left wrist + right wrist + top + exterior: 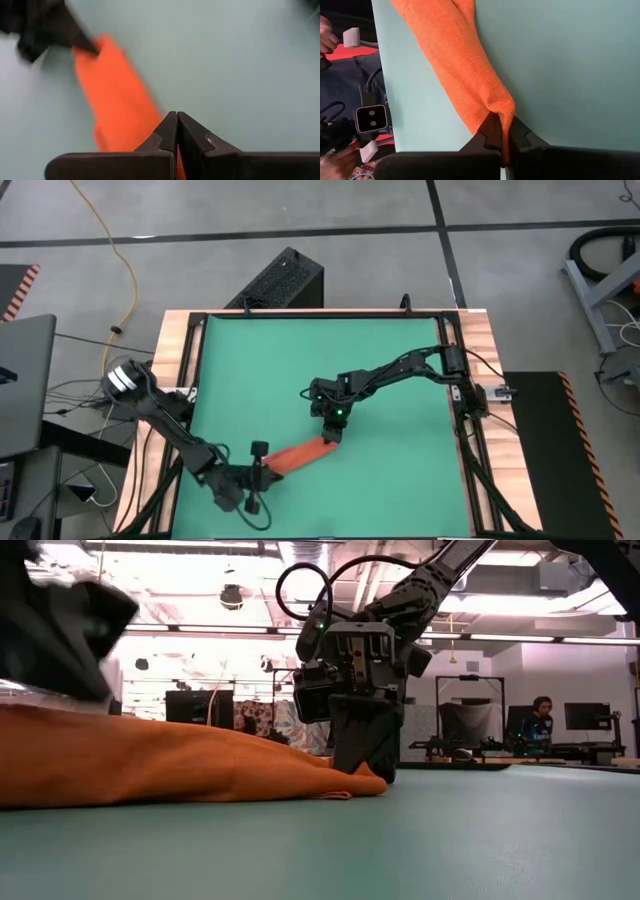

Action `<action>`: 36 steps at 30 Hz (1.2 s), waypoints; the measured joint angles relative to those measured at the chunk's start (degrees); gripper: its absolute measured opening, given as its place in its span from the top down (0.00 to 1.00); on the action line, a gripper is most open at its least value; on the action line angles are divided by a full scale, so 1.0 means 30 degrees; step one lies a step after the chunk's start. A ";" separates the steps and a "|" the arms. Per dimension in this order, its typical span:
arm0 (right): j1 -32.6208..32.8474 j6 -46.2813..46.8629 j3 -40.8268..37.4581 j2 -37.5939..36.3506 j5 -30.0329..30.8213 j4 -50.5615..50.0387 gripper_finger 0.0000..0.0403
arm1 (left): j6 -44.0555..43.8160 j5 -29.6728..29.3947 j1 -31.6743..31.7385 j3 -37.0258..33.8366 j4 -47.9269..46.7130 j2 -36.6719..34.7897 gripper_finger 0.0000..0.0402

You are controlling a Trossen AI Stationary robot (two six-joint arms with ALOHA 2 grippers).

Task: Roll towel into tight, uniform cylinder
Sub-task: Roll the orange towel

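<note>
The orange-red towel (300,454) lies as a long narrow bundle on the green mat (400,380), running from near left to the middle. My right gripper (333,437) is shut on its far right end, also seen in the low view (362,772). My left gripper (262,472) is shut above the towel's near left end. In the left wrist view its fingertips (177,116) meet with no cloth between them, and the towel (115,95) stretches away beyond them. Whether it touches the cloth I cannot tell. My right gripper pinches the towel's end (502,112) between its two fingers, where the cloth is gathered into a narrow fold of several layers. The fingers slant down from the table's far right side. The towel's end (350,783) rests on the mat and the rest lies slack along it.
A wooden frame (180,350) borders the mat. A black box (285,280) stands beyond the far edge and a laptop (20,380) is at the left. A person's hands (327,40) and a small camera (370,117) show past the mat's edge.
</note>
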 joint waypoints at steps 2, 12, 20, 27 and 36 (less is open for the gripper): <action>0.0125 0.0001 0.0000 0.0000 0.0083 0.0000 0.98 | -0.0777 -0.0547 0.0145 0.0251 -0.0951 0.0602 1.00; 0.0340 -0.0227 -0.0015 0.0007 0.0294 0.0007 0.98 | -0.5095 -0.2224 -0.0065 -0.0073 -0.3671 0.0803 1.00; 0.0387 -0.2283 -0.0038 -0.0608 0.1304 0.0220 0.93 | -0.6768 -0.2127 -0.0150 -0.1218 -0.3640 0.0838 1.00; 0.0532 -0.3972 -0.0070 -0.2665 0.3147 -0.0225 0.90 | -0.7686 -0.2161 -0.0150 -0.1988 -0.3554 0.0816 1.00; 0.1501 -0.5731 -0.0062 -0.3989 0.6309 -0.2596 0.83 | -0.7730 -0.1875 -0.0150 -0.2528 -0.3172 0.0794 1.00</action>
